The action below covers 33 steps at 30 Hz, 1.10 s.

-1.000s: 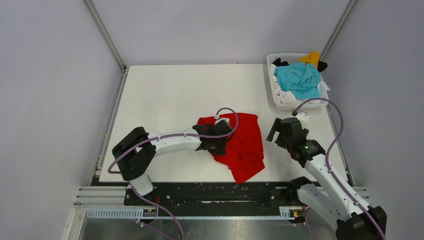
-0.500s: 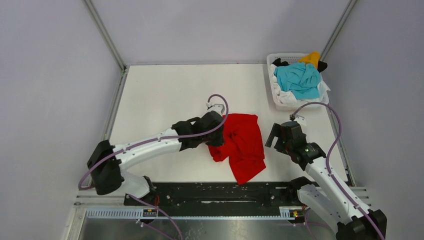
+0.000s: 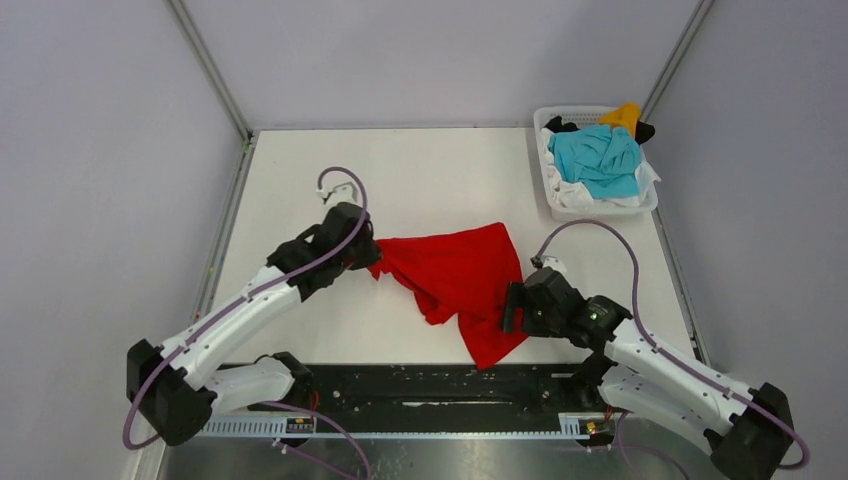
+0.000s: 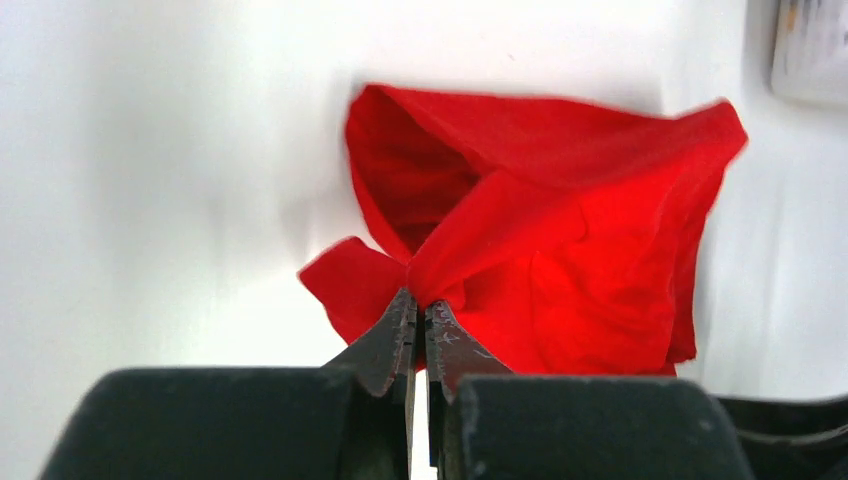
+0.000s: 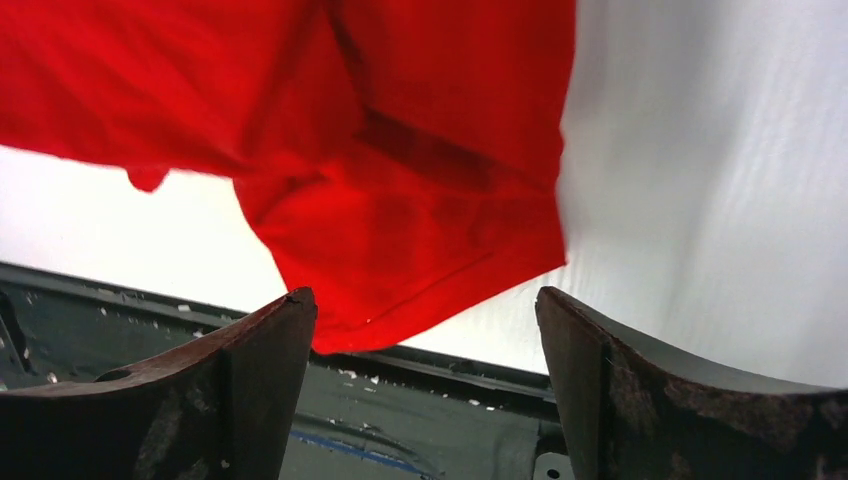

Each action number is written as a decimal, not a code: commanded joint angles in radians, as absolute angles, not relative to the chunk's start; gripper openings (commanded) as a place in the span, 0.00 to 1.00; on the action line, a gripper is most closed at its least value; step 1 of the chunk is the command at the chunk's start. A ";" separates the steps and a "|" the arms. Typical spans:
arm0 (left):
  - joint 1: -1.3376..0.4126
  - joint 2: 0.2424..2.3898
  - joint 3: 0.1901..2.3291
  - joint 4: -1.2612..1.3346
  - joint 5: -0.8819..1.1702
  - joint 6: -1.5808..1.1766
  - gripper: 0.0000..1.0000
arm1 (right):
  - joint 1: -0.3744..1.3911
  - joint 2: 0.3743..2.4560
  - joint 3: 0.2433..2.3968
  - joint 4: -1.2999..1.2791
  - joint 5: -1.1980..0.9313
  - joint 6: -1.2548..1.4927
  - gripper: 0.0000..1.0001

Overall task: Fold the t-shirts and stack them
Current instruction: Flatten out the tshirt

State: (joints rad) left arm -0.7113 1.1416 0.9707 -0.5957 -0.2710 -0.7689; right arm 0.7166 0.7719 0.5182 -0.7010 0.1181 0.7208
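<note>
Pinching a bunched edge of the red t-shirt point(image 3: 460, 275), the left gripper point(image 4: 420, 300) is keeping its jaws tight on the cloth. The right gripper point(image 5: 422, 295) is hovering with its jaws spread wide at the shirt's near right corner, gripping nothing.

The table point(image 3: 420, 170) is bearing the shirt across its middle, where it is lying crumpled and drawn out toward the left. At the far right corner the white basket point(image 3: 597, 212) is holding the turquoise shirt point(image 3: 600, 158), with yellow-orange point(image 3: 626, 115), black and white ones showing around it.

Judging by this, the spreading step is under way: nothing is being folded or stacked yet. Next, the right gripper is going to need to close on that loose corner. Both arms are then going to need to pull apart to flatten the cloth.
</note>
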 commanded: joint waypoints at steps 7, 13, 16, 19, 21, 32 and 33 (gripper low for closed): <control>-0.553 0.875 0.874 -0.719 -0.423 -0.810 0.00 | 0.865 0.950 0.493 -0.628 0.120 0.817 0.84; -0.537 0.795 0.851 -0.758 -0.467 -0.816 0.00 | 0.871 0.954 0.490 -0.602 0.160 0.827 0.84; -0.537 0.770 0.833 -0.758 -0.462 -0.817 0.00 | 0.870 0.985 0.517 -0.594 0.238 0.823 0.84; -0.536 0.755 0.822 -0.766 -0.465 -0.820 0.00 | 0.870 1.043 0.557 -0.590 0.297 0.806 0.84; -0.536 0.751 0.818 -0.776 -0.467 -0.826 0.00 | 0.870 1.088 0.569 -0.562 0.306 0.792 0.83; -0.535 0.731 0.855 -0.775 -0.499 -0.845 0.00 | 0.869 1.371 0.648 -0.441 0.433 0.777 0.36; -0.535 0.726 0.868 -0.776 -0.511 -0.846 0.00 | 0.870 1.368 0.657 -0.453 0.466 0.770 0.27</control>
State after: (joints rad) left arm -0.5415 0.7559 0.8089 -0.7891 -0.4438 -0.8314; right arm 0.8635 1.3319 0.6235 -0.4686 0.3401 0.7635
